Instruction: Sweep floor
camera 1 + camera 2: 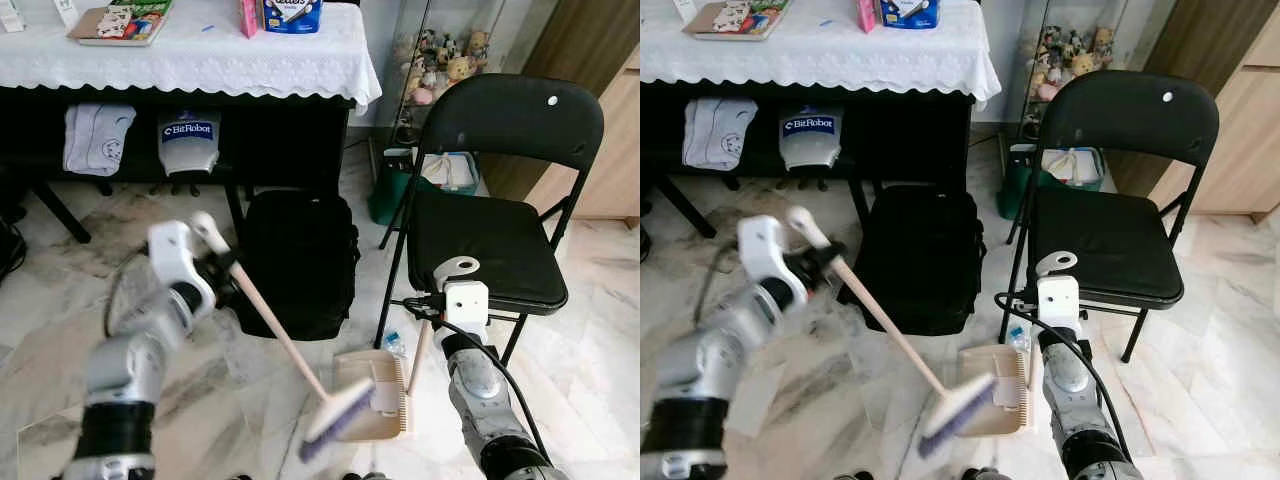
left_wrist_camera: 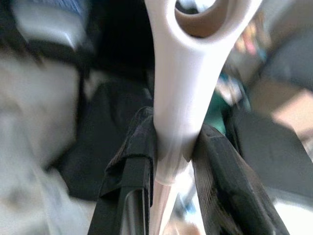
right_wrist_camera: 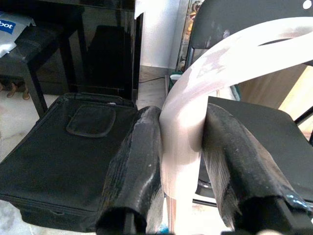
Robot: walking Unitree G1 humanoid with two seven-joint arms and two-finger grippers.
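Observation:
My left gripper is shut on the pale handle of a hand brush; in the left wrist view both black fingers pinch that handle. The brush's bristle head is blurred and is moving over a cream dustpan on the marble floor. My right gripper is shut on the dustpan's upright white handle, just in front of the black chair.
A black folding chair stands right beside the dustpan. A black bag lies on the floor behind the brush. A table with a white lace cloth spans the back. A small plastic bottle lies by the chair leg.

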